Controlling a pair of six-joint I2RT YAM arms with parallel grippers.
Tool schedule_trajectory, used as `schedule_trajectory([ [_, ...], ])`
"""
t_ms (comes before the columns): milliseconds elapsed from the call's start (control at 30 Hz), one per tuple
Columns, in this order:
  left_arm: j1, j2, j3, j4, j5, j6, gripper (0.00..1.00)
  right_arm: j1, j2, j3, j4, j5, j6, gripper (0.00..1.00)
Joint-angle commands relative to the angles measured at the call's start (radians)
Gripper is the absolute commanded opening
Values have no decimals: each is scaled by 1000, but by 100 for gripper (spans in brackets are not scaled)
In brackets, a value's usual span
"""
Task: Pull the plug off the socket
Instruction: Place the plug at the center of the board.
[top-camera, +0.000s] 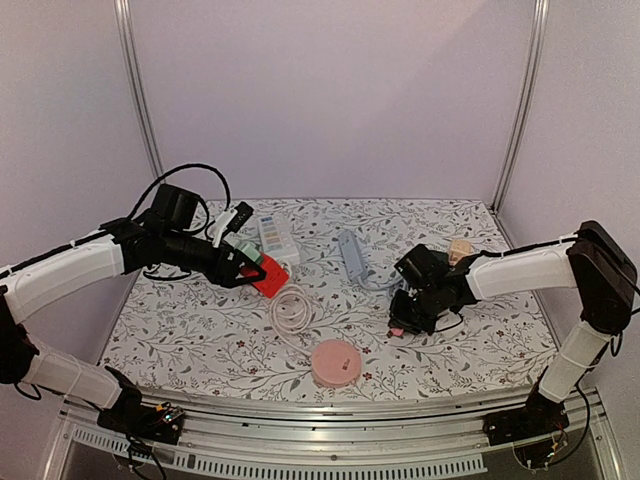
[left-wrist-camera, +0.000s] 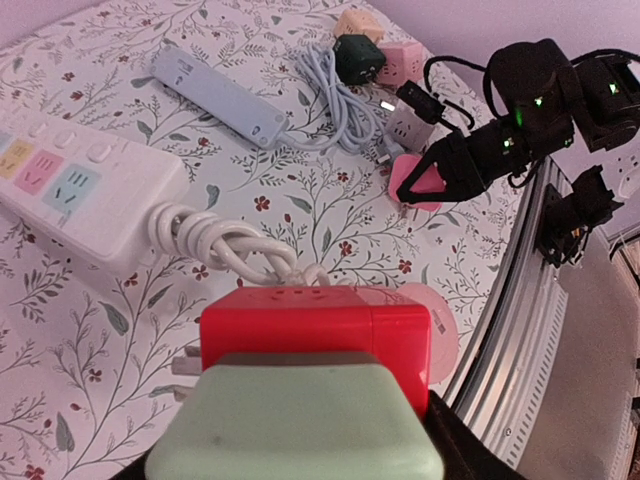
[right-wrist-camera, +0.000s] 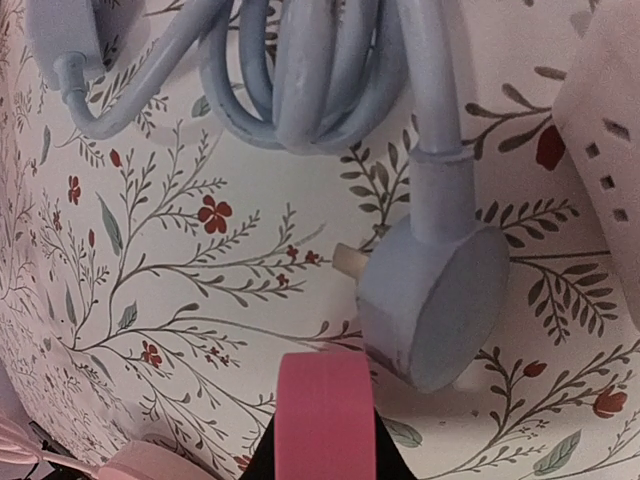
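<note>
The left gripper (top-camera: 247, 266) is holding the green plug (left-wrist-camera: 295, 420), jaws partly open around it. The plug is sitting on the red socket (left-wrist-camera: 315, 325), bottom middle of the left wrist view. The right gripper (top-camera: 398, 327) is pinching closed, holding a small pink piece

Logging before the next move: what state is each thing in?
left gripper: partly open around green plug
right gripper: nearly shut on small pink piece
blue plug: unplugged, prongs bare
blue cord: coiled
white power strip: white cord bundled

Two power strips (left-wrist-camera: 80, 190); one red cube (left-wrist-camera: 315, 325); one pink disc (top-camera: 335, 363); perhaps four small cubes (left-wrist-camera: 358, 58).
</note>
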Motion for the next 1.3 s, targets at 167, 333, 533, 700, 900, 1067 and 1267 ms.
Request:
schedule_trajectory([
  [167,7,-20,13,86,19,10,20,-5,48,-4,-12,-14,-5,17],
  [333,4,-21,14,85,21,11,20,-5,29,12,-78,47,-15,33],
  [533,4,-19,15,85,28,8,20,-5,-10,30,-119,84,-30,51],
  [700,2,-20,13,87,25,7,20,-5,-58,45,-165,118,-46,67],
  [900,-25,-26,6,88,32,21,20,-2,-144,62,-212,144,-63,75],
  [1067,-110,-48,-9,84,16,64,20,24,-237,99,-212,143,-111,82],
  [1267,-204,-71,-17,100,-48,90,20,73,-312,145,-115,65,-160,85],
])
